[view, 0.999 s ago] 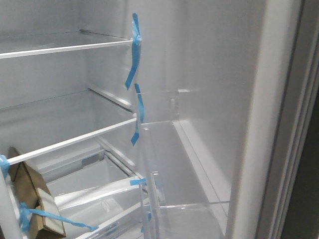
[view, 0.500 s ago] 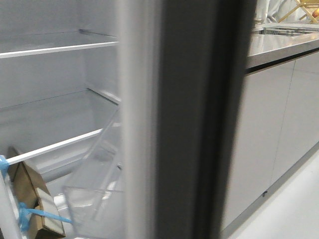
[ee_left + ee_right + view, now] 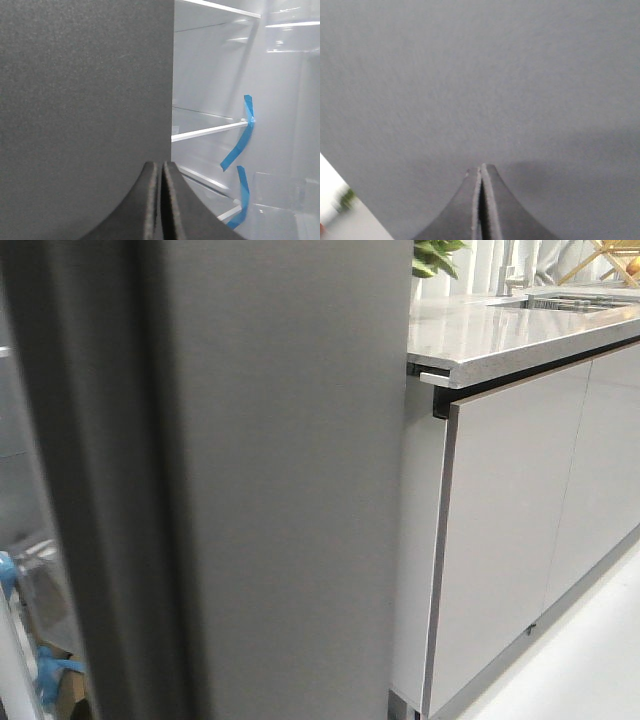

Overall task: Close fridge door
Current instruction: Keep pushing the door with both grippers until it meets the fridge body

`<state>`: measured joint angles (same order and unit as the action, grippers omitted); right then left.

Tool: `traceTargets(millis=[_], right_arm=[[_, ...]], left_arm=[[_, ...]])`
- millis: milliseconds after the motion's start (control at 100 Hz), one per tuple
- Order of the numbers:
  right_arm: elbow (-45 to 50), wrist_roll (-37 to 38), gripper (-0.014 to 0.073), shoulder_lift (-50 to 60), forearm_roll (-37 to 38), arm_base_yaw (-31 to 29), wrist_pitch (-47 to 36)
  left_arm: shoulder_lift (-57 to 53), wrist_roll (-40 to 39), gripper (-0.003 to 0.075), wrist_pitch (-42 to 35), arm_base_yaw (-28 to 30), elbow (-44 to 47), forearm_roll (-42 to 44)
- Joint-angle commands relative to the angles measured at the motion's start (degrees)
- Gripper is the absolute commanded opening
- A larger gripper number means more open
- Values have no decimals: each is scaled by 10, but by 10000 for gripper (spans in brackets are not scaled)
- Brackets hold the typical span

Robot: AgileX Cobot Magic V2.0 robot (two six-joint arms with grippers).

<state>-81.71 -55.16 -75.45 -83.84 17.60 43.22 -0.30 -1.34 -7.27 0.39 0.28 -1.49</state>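
The fridge door [image 3: 280, 490], a tall matte dark grey slab, fills the left and middle of the front view and hides nearly all of the fridge inside. Only a narrow strip of the interior [image 3: 25, 540] shows at the far left. My right gripper [image 3: 481, 167] is shut and empty, its tips right at the door's grey outer face [image 3: 480, 75]. My left gripper [image 3: 161, 165] is shut and empty beside a dark grey panel [image 3: 85, 115]. Past it are white shelves [image 3: 207, 131], blue tape strips [image 3: 239, 145] and the door's white lining [image 3: 285, 150] with a clear bin [image 3: 280, 220].
Light grey glossy cabinet fronts [image 3: 500, 530] under a stone countertop [image 3: 500, 335] stand right of the fridge. Pale floor [image 3: 590, 660] runs along them. A taped cardboard box [image 3: 68, 695] shows low in the interior strip. A plant [image 3: 435, 255] sits on the counter.
The door has swung from right to left across the front view. One second ago its white lining and bins faced me; now its dark outer face covers the shelves.
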Motion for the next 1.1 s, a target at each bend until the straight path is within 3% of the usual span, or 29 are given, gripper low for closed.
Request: traceTargets(millis=[0, 520, 1089], right_arm=[[-55, -13, -71, -10, 28, 38, -52], [-215, -14, -71, -166, 129, 142, -136], [-360, -25, -71, -314, 169, 177, -163]], left_arm=[[-6, -1, -20, -42, -2, 20, -2], [-6, -1, -20, -42, -2, 20, -2], [-6, -1, -20, -42, -2, 20, -2]])
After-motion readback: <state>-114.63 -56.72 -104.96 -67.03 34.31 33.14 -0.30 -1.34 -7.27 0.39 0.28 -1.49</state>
